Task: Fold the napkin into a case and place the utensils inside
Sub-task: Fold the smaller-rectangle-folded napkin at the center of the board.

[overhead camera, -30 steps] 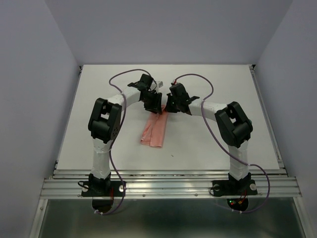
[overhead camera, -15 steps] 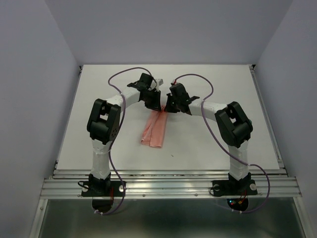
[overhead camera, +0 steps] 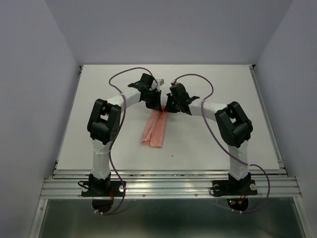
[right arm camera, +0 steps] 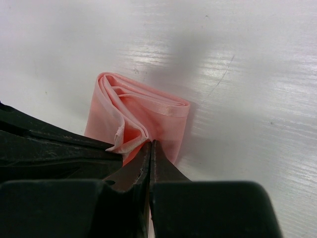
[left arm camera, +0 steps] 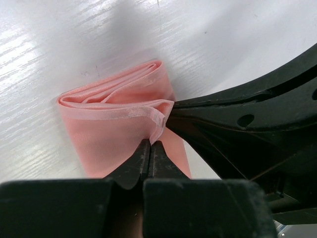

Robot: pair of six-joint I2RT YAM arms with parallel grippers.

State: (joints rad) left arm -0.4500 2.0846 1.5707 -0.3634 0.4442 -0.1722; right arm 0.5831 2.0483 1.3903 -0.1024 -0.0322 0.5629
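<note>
White tabletop (overhead camera: 223,89) lay under a salmon-pink folded cloth napkin (overhead camera: 154,131). Left gripper (left arm camera: 150,144) and right gripper (right arm camera: 150,143) each pinched its far end, jaws closed.

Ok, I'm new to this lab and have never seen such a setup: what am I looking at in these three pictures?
Two robot arms are bolted side by side at the near edge of a white table. The wide picture comes from a fixed camera above and behind them. The two close-ups come from a camera on each wrist. On the table lies a salmon-pink napkin, folded into a narrow layered strip. The left end effector and the right end effector meet at the strip's far end, each shut and pinching an edge of the cloth. No cutlery shows in any view.
</note>
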